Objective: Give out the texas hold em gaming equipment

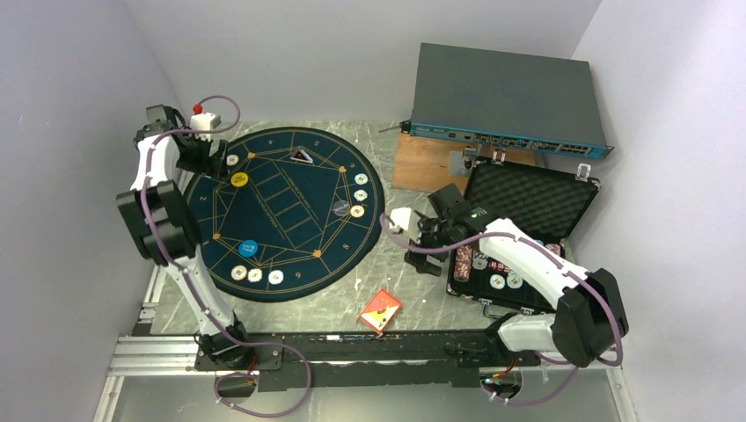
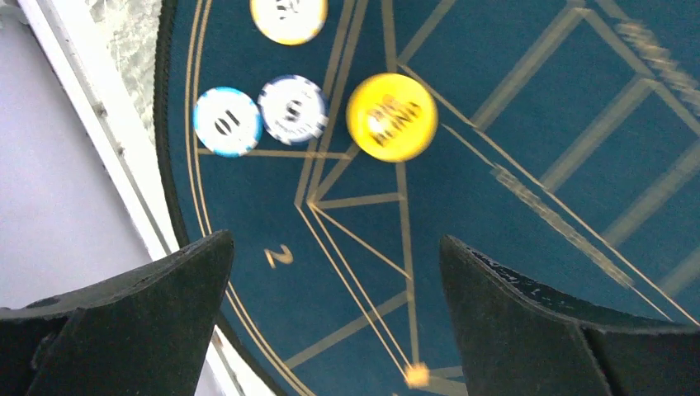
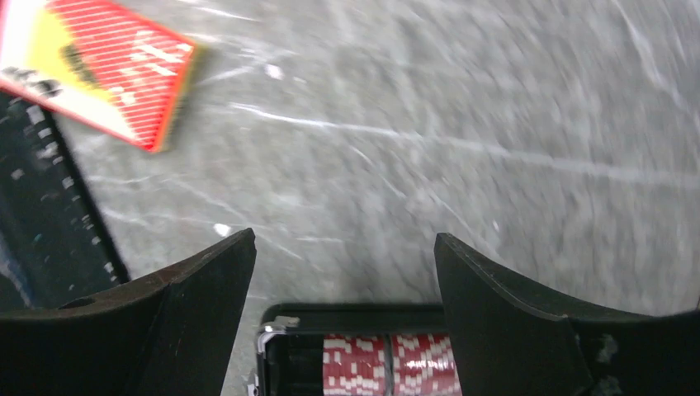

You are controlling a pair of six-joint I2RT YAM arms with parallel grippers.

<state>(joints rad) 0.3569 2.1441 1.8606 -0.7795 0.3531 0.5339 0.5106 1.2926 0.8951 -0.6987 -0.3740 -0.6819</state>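
Observation:
On the round navy mat [image 1: 290,224] lie whitish poker chips: three near its front left [image 1: 255,275], three at its right rim [image 1: 361,194]. A yellow disc [image 1: 239,179] and a blue disc [image 1: 248,249] sit on its left half. My left gripper [image 1: 207,163] hovers over the mat's upper left, open and holding nothing [image 2: 334,264]. Ahead of it are a light-blue-rimmed chip [image 2: 227,121], a navy-rimmed chip [image 2: 293,109] and the yellow disc [image 2: 391,116]. My right gripper [image 1: 420,255] is open and empty [image 3: 344,247] over bare table beside the case. A red card pack [image 1: 381,309] [image 3: 99,66] lies near the front edge.
The black foam-lined case [image 1: 528,198] stands open at the right, holding red-and-white chip rows [image 3: 388,363] and loose chips [image 1: 497,281]. A grey equipment box [image 1: 506,97] on a wooden board is behind it. A small triangular item [image 1: 303,156] rests at the mat's far side.

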